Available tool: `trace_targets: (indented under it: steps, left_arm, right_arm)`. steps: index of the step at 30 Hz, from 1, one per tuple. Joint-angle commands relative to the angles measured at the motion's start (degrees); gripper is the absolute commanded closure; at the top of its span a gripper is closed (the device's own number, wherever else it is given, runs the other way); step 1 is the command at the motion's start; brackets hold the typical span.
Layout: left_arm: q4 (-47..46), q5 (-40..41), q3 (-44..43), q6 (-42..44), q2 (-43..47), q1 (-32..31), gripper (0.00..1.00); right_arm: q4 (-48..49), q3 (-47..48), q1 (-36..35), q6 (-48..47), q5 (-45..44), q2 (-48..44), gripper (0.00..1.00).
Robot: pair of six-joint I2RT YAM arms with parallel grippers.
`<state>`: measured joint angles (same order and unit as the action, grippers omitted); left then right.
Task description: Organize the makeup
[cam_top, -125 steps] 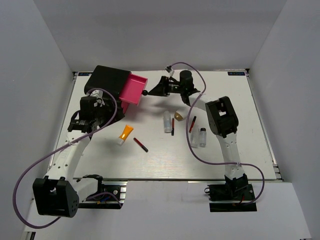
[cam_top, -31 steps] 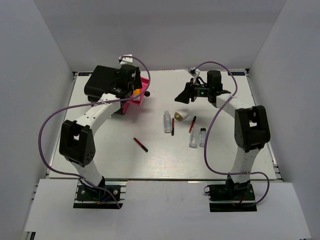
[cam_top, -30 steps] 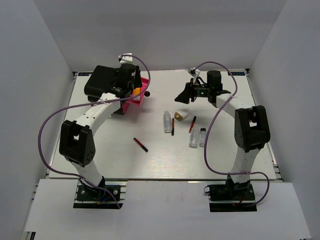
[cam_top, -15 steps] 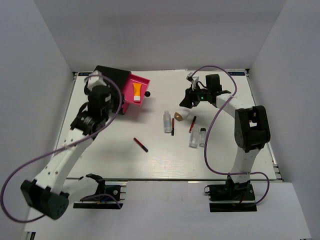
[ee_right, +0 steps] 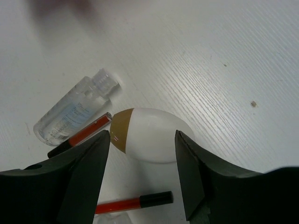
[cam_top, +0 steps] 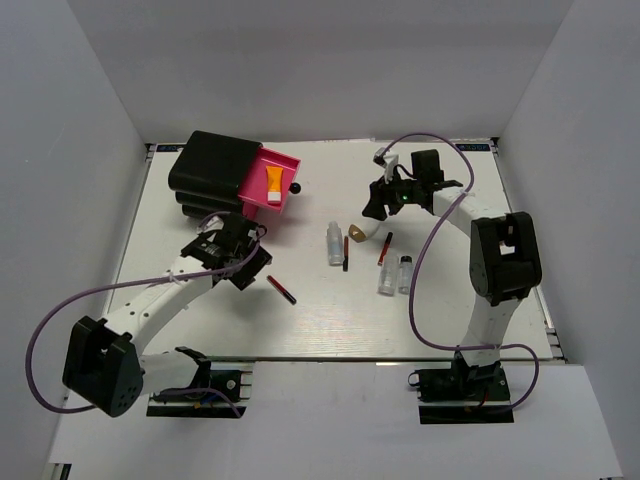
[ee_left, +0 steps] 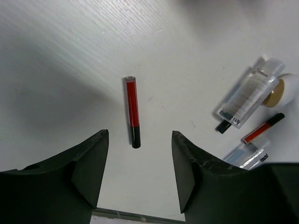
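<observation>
**Both grippers spread wide over loose makeup**

Top view: an orange tube with white cap lies in the black box's open pink drawer.

Left wrist: the left gripper is spread wide, a slim red-and-black stick lying untouched between its fingers.

Right wrist: the right gripper is spread wide, astride a beige-white egg-shaped piece.

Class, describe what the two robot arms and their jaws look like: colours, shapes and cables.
The left arm and right arm match: slim white links joined by boxy black housings, on black bases. A lilac cable loops loosely along each. The jaws are matt black, broad and wedge-shaped, with smooth inner faces.
</observation>
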<state>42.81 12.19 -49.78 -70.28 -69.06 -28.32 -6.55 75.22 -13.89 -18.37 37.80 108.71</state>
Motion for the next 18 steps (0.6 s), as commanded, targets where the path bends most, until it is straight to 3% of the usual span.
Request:
trace_targets:
  steps: [1,3,5,6,7,9,11,12,18]
  left_arm:
    - [-3.86,-1.11,1.61,-3.63,-0.28,-1.3,0.33]
    - [-5.18,-0.94,1.88,-3.55,-1.16,-1.83,0.33]
    - [-6.5,-0.5,1.35,-2.94,-2.57,-2.53,0.33]
    - [-7.29,-0.5,0.83,-1.97,-3.53,-3.06,0.33]
    - [-7.3,-0.5,0.82,-1.53,-3.54,-3.06,0.32]
    - [-7.82,-0.58,0.12,-0.65,-4.59,-3.06,0.32]
    - [-8.26,-0.5,-0.23,0.58,-5.12,-3.58,0.31]
    - [-8.35,-0.5,-0.14,0.84,-5.04,-3.59,0.31]
    - [-9.06,0.12,1.79,1.02,-2.32,-3.59,0.29]
  right_arm:
    - [-1.54,-0.5,-0.09,-3.85,-2.12,-4.29,0.36]
    - [-2.59,-1.13,-0.08,-6.75,-1.5,-4.55,0.31]
    - [-3.55,-1.66,-0.17,-14.91,0.33,-4.56,0.26]
    - [-4.69,-1.31,0.18,-23.99,3.04,-4.21,0.2]
    - [-6.1,-0.87,0.18,-24.08,3.07,-3.86,0.18]
    - [-15.36,1.32,0.27,-42.91,5.17,-1.76,0.11]
    - [-22.16,6.13,0.7,-59.57,6.4,0.18,0.11]
    - [-28.55,8.08,0.79,-64.03,6.84,2.54,0.11]
    - [-45.29,25.57,0.79,-83.28,7.81,14.14,0.11]
